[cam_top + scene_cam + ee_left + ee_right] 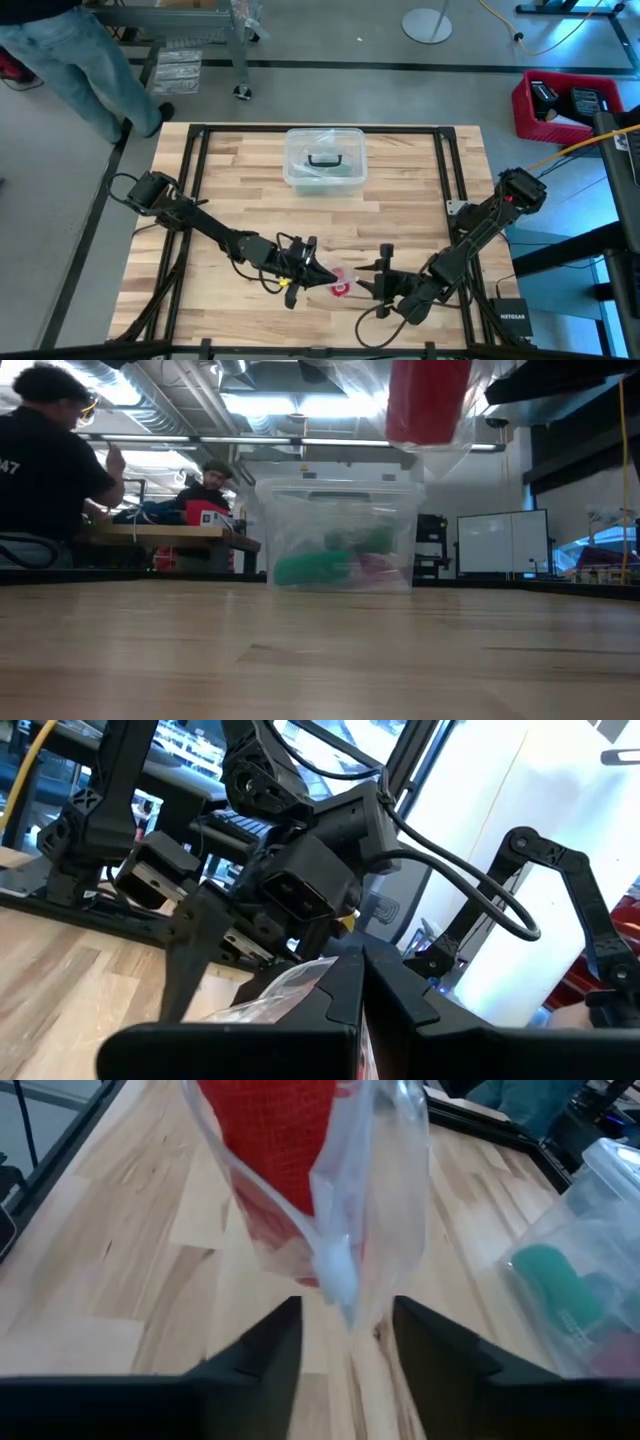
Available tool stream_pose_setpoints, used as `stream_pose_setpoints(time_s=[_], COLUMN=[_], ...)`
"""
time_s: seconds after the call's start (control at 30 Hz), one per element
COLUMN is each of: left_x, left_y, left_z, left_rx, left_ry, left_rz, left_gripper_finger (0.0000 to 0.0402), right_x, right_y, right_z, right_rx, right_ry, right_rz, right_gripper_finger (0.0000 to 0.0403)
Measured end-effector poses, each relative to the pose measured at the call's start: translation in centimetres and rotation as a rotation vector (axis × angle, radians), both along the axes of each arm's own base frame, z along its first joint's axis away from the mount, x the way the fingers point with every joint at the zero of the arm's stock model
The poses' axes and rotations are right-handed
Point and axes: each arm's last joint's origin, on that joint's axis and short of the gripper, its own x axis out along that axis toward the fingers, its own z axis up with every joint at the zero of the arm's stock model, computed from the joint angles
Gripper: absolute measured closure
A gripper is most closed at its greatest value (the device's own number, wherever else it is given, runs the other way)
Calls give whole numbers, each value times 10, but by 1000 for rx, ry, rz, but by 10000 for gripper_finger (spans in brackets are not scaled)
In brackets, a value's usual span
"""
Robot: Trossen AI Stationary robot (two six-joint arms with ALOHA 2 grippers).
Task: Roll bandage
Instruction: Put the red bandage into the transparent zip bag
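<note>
Right at the near edge of the table, the left gripper [318, 268] is clamped on a small clear bag [350, 1230], holding it up off the wood with the red bandage [275, 1130] still inside. The right gripper [345, 1342], fingers apart, sits just under the bag's hanging corner. I'd say they're unpacking; next comes a pinch and pull. Farther back stands the clear box [324, 158]

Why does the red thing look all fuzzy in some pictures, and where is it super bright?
Right wrist view: the red bandage in its clear bag hangs too close, so it blurs. Low view: bandage soft too; ceiling lights glare. Left wrist view: a bright white window washes out behind the right pincer.
</note>
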Motion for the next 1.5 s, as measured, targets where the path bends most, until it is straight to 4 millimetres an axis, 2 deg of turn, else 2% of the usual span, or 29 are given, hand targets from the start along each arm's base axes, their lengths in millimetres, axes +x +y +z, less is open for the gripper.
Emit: stream_pose_setpoints(time_s=[0.2, 0.33, 0.57, 0.83, 1.07, 1.23, 1.37, 1.5], left_x=[0, 0, 0, -5, -2, 3, 0, -15], left_y=[0, 0, -2, -11, -4, 8, 23, 35], left_z=[0, 0, -5, -25, -29, -34, -37, -38], left_rx=[1, 3, 12, 105, 88, 98, 162, 250], left_ry=[0, 2, 47, 236, 288, 338, 472, 657], left_rz=[0, 0, -9, -37, -41, -134, -228, -118], left_gripper_finger=[400, 400, 400, 400, 393, 326, 262, 234], right_x=[1, 1, -1, -13, -12, -12, -12, -16], right_y=[1, 1, 0, -8, -9, -9, -9, -13], right_z=[1, 2, 2, 25, 25, 25, 26, 36], right_rx=[-12, -28, -25, 86, 131, 140, 166, 212], right_ry=[-5, -8, 28, 169, 192, 187, 183, 154], right_rz=[11, 23, 55, 74, 85, 73, 57, 34], right_gripper_finger=[347, 394, 398, 401, 402, 402, 402, 402])
